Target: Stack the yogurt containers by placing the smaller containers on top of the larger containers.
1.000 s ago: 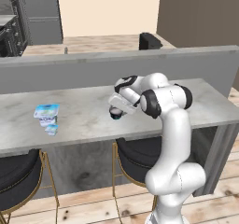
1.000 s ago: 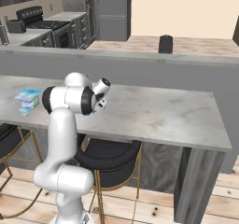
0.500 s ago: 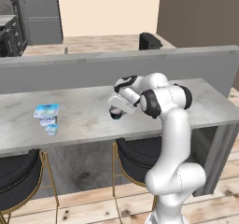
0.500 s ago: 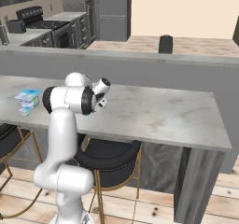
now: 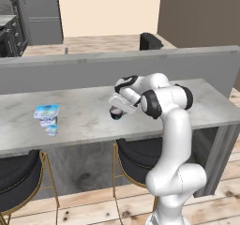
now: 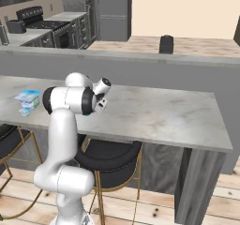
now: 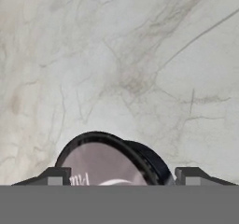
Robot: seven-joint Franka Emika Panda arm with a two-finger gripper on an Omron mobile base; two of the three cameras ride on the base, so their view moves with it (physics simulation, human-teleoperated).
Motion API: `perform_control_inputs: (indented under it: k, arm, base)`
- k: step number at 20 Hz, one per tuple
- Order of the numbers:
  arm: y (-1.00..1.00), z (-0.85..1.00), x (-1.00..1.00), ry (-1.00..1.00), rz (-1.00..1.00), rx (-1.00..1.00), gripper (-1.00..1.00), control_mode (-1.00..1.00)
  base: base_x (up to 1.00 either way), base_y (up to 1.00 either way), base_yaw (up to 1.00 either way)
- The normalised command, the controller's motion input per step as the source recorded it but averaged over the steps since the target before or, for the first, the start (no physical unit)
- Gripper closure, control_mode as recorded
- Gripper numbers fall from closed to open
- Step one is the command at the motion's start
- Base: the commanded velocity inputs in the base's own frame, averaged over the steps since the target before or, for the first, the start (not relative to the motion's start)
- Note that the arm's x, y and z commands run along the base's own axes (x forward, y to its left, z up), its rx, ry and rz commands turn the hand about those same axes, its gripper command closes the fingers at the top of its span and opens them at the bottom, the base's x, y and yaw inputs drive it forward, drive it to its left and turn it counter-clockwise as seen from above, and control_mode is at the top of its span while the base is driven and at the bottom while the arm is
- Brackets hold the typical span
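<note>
From the left base camera I see my gripper (image 5: 115,112) reaching down over the pale grey marbled surface (image 5: 89,121), right at the small round dark cup with a black rim (image 5: 116,113), which sits near the middle of the surface just under the hand. In the hand view the same dark cup (image 7: 109,160) lies between the two dark finger tips (image 7: 56,176), one tip on each side of its rim, the pale lid with some lettering facing the camera. The jaws stand wide around the cup, but I cannot tell whether they press on it or stand clear of it. Well off to the left on the surface I see the pale-blue-and-white boxy tub (image 5: 47,113), and just in front of it, touching or nearly so, the tiny pale-blue pack (image 5: 51,130). In the right base view, the tub (image 6: 29,97) shows at the far left, beyond my white arm (image 6: 65,125).
</note>
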Motion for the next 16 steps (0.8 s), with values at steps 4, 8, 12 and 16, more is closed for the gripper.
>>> perform_control_inputs:
  k: [4, 8, 12, 16]
  arm:
    - [0.09, 0.39, 0.00, 0.00, 0.00, 0.01, 1.00, -1.00]
    - [0.16, 0.67, 0.00, 0.00, 0.00, 0.03, 1.00, -1.00]
    - [0.28, 0.85, 0.00, 0.00, 0.00, 0.02, 1.00, -1.00]
    - [0.34, 0.85, -0.12, 0.00, 0.00, 0.00, 1.00, -1.00]
  base:
    - [0.00, 0.00, 0.00]
    - [0.00, 0.00, 0.00]
    - [0.00, 0.00, 0.00]
    - [0.00, 0.00, 0.00]
